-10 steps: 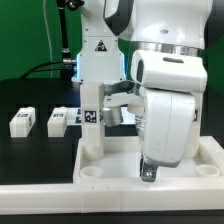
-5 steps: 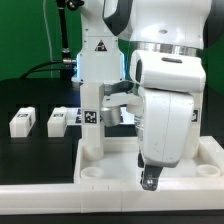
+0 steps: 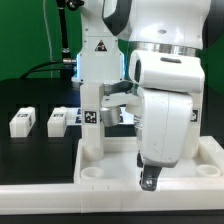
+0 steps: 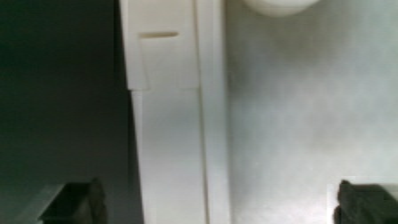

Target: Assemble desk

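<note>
The desk's white tabletop [image 3: 45, 188] lies across the front with its rim facing up, and round sockets [image 3: 92, 172] show in its corners. One square leg [image 3: 92, 125] with a black-and-white tag stands upright in the corner socket on the exterior view's left. My gripper [image 3: 148, 180] points straight down at the tabletop's front part, and most of it is hidden behind the arm's bulky wrist. In the wrist view the gripper [image 4: 224, 205] is open. Its dark fingertips [image 4: 80, 205] stand far apart on either side of the tabletop's raised rim [image 4: 169, 130], touching nothing.
Two loose tagged legs [image 3: 22, 121] [image 3: 60, 121] lie on the black table at the exterior view's left, behind the tabletop. The arm's white base column [image 3: 100, 60] rises right behind the standing leg. A green backdrop closes the rear.
The jaws have gone from nearly shut to wide open. The arm and the desk parts have hardly moved.
</note>
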You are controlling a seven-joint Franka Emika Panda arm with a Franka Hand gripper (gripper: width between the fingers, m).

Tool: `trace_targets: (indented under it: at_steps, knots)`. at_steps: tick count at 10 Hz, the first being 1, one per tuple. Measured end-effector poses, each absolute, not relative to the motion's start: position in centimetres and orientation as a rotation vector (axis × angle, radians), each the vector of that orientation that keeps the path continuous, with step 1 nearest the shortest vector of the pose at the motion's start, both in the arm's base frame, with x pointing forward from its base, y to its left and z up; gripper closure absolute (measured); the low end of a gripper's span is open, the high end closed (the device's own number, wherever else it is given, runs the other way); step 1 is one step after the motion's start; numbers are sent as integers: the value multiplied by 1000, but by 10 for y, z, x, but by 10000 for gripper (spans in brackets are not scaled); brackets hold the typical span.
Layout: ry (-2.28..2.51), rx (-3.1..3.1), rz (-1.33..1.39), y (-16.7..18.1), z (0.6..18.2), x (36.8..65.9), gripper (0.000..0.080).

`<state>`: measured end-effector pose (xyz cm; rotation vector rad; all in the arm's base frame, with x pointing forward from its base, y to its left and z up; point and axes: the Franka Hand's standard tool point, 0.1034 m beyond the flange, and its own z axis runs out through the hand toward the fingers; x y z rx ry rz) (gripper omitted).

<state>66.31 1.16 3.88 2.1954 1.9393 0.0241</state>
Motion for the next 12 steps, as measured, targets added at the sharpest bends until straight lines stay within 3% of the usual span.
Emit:
trace_targets:
  at_steps: [4, 8, 9, 12]
  knots:
    - [1813, 2317, -93, -48, 105, 662, 151]
    - [1472, 2543, -46, -56, 101, 661, 151]
    - [1414, 2584, -27, -74, 92, 651, 151]
    - [1114, 2772, -9, -126, 99, 611, 151]
